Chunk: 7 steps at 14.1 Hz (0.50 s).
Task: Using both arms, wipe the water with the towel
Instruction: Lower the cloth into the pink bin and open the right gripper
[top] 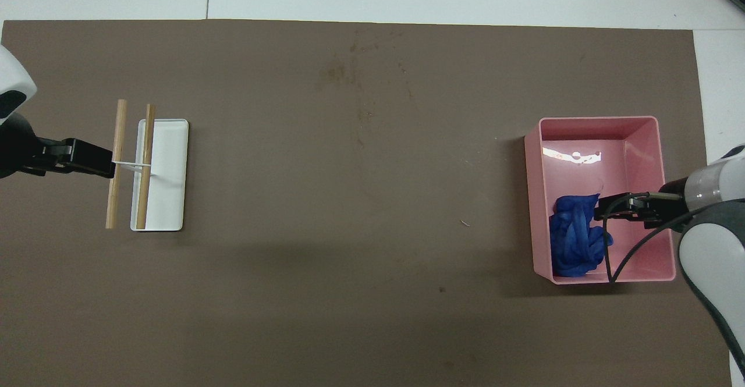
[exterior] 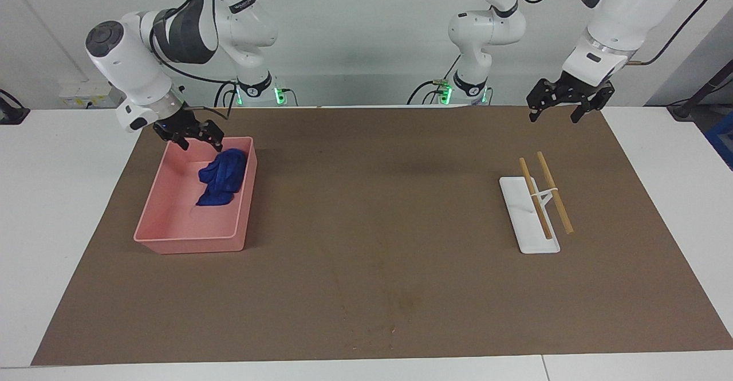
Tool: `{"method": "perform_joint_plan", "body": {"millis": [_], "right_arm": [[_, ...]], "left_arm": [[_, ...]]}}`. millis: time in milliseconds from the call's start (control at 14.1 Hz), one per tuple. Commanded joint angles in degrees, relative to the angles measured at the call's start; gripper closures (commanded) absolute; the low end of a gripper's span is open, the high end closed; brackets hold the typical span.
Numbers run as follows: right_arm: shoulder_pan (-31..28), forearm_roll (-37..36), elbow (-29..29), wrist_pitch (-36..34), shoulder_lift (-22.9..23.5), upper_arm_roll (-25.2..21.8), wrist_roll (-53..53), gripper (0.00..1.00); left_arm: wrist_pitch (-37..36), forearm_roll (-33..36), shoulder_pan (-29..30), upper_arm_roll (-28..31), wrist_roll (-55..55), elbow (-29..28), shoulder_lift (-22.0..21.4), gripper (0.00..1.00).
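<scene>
Brown matting carries a pink tray [exterior: 172,238] where the towel [exterior: 220,176] lies released, right gripper [exterior: 190,134] spread above it, left gripper [exterior: 568,101] idle, fingers apart; re-grasping is judged next.

Both arms [exterior: 143,54] are wearing glossy white shells with grey joint panels and silver wrist rings; black cables are looping along them, green lights are glowing at the bases, grippers showing black.
</scene>
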Motion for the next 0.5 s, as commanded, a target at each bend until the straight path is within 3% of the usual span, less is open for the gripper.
{"method": "perform_joint_plan", "body": {"millis": [0, 213, 427], "right_arm": [[2.8, -3.2, 6.7, -5.9, 0.7, 0.3, 3.5, 0.00], [7.8, -6.5, 15.1, -10.4, 3.7, 0.3, 9.6, 0.00], [9.1, -6.7, 24.1, -14.5, 7.4, 0.3, 12.9, 0.00]], "left_arm": [[-0.1, -0.6, 0.5, -0.2, 0.4, -0.3, -0.2, 0.00], [-0.1, -0.6, 0.5, -0.2, 0.5, -0.3, -0.2, 0.00], [-0.1, -0.6, 0.5, -0.2, 0.5, -0.3, -0.2, 0.00]]}}
